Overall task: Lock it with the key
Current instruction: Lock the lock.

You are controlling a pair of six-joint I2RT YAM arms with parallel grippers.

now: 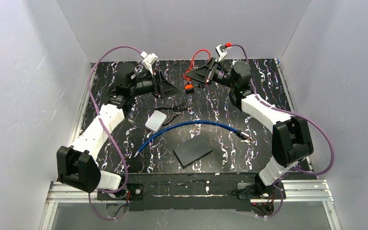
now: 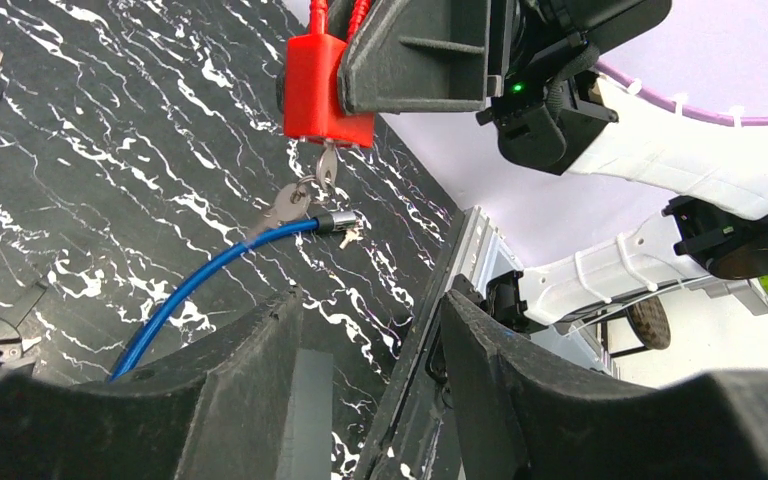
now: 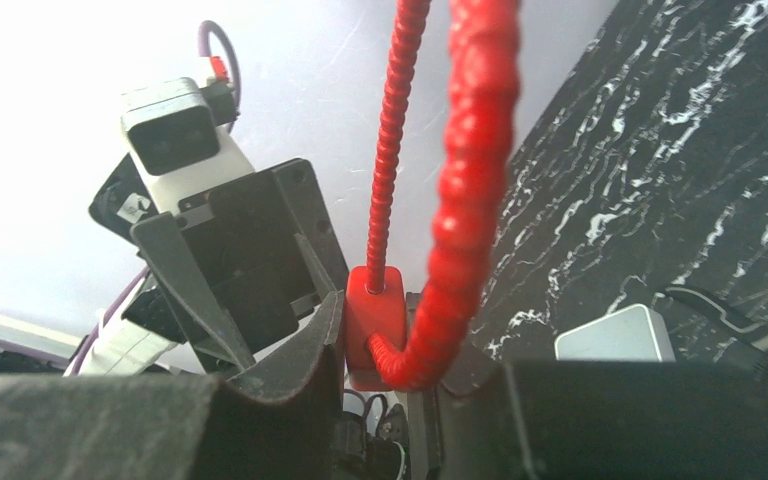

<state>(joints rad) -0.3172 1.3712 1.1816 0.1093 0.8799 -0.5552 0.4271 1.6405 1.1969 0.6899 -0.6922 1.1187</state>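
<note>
Blue cable lock point(image 1: 196, 123) looks light, floppy; I'd grip its 4 o'clock metal end point(image 1: 243, 136). My left tool point(image 2: 372, 300) open, empty; right tool point(image 3: 380, 345) clamps red padlock point(image 2: 322, 95).

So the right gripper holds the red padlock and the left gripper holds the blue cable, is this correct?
Not fully. The right gripper does hold the red padlock, but the left gripper is open and empty; the blue cable lies loose on the table, as the top external view shows.
</note>
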